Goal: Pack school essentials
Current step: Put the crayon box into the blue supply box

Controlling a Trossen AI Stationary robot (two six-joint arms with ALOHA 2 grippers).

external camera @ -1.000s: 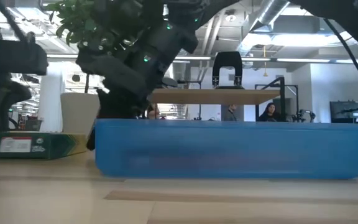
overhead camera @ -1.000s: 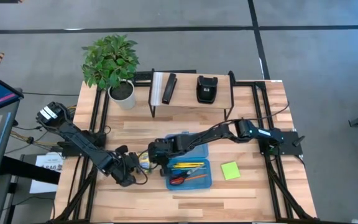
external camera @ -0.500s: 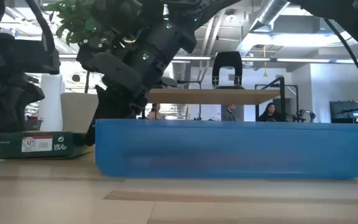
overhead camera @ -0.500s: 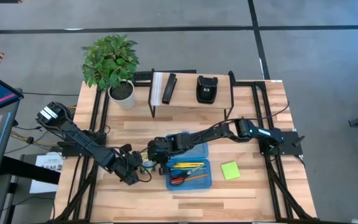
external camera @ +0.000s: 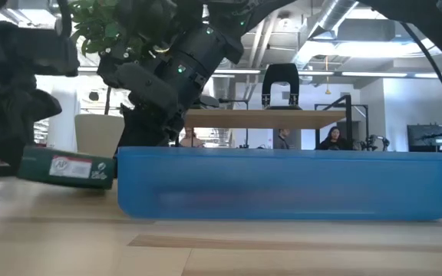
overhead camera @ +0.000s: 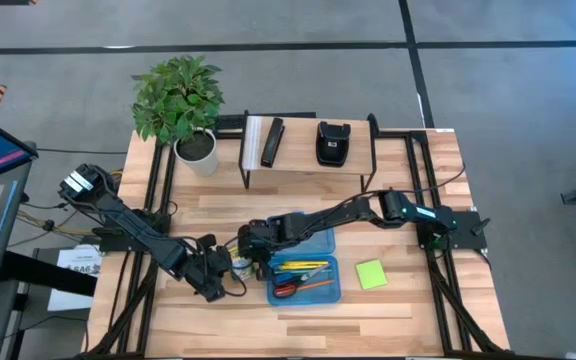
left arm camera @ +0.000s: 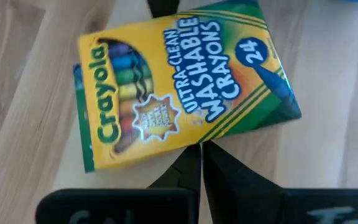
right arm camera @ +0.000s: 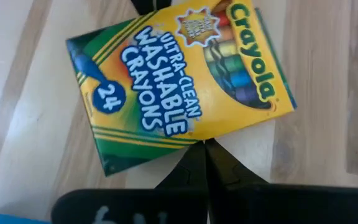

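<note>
The yellow-green crayon box (overhead camera: 236, 264) lies between my two grippers, just left of the blue tray (overhead camera: 334, 285). It fills both wrist views (left arm camera: 179, 93) (right arm camera: 179, 87). In the low view the crayon box (external camera: 66, 167) sits tilted, its left end higher. My left gripper (overhead camera: 222, 273) is shut at the box's left side. My right gripper (overhead camera: 251, 250) is shut at its opposite side. The tray holds yellow pencils (overhead camera: 303, 265) and red-handled scissors (overhead camera: 290, 290). The lime-green sticky-note pad (overhead camera: 371, 273) lies on the table right of the tray. My left gripper meets one long edge of the box (left arm camera: 194, 144) with its shut fingertips, about midway along it, coming steeply down from the table's left. Whether the tips go under that edge I cannot tell. My right gripper meets the opposite long edge (right arm camera: 201, 140) with its shut fingertips, from the tray's side, slanting down. The box sits between the two grippers.
A low shelf (overhead camera: 308, 160) at the back carries black and white bar-shaped objects (overhead camera: 264, 142) and a black hole punch. A potted plant (overhead camera: 180, 100) stands at the back left. The tray wall (external camera: 282, 184) fills the low view.
My left gripper has moved toward the table's right, toward the tray, pushing the crayon box along. The box has slid toward the tray and tipped from lying flat, its left end now raised. My right gripper has stayed about in place.
</note>
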